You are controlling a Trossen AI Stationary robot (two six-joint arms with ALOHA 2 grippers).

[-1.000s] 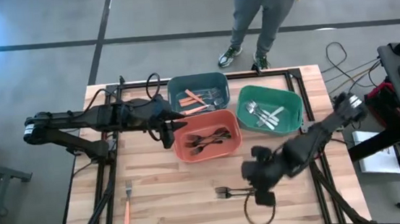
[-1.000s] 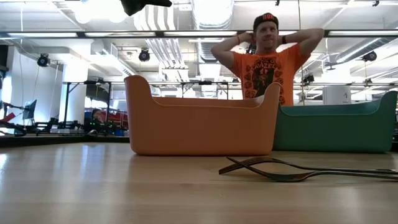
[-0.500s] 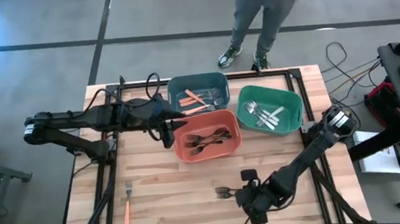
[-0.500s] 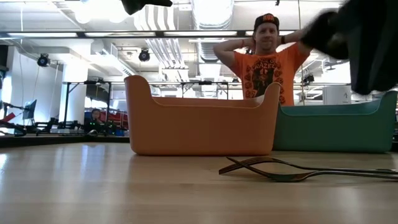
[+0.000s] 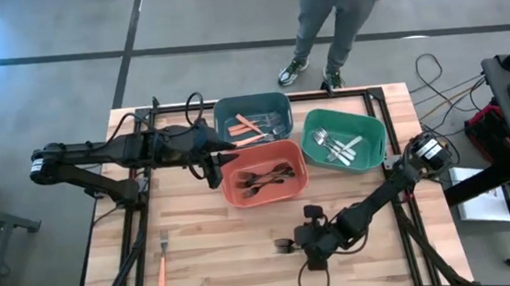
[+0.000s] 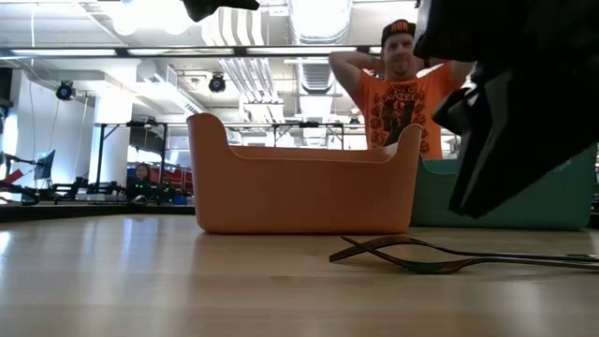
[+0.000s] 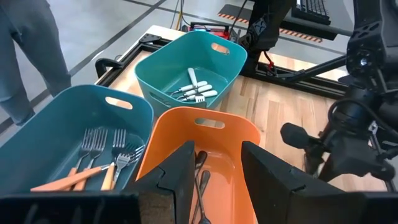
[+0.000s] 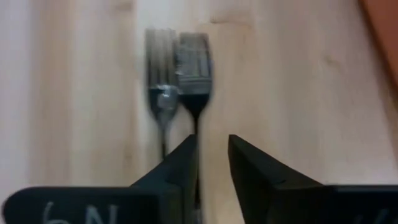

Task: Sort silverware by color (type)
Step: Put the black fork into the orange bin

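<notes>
You have 3 plastic bins at the far middle of the wooden table: teal bin, orange-red bin, green bin. 2 dark forks lie side by side near the front edge; the right gripper straddles one handle, fingers slightly parted, not clamped. 1 orange-handled fork lies front-left amid bare wood. The left gripper hovers open over the orange-red bin's left rim.
</notes>
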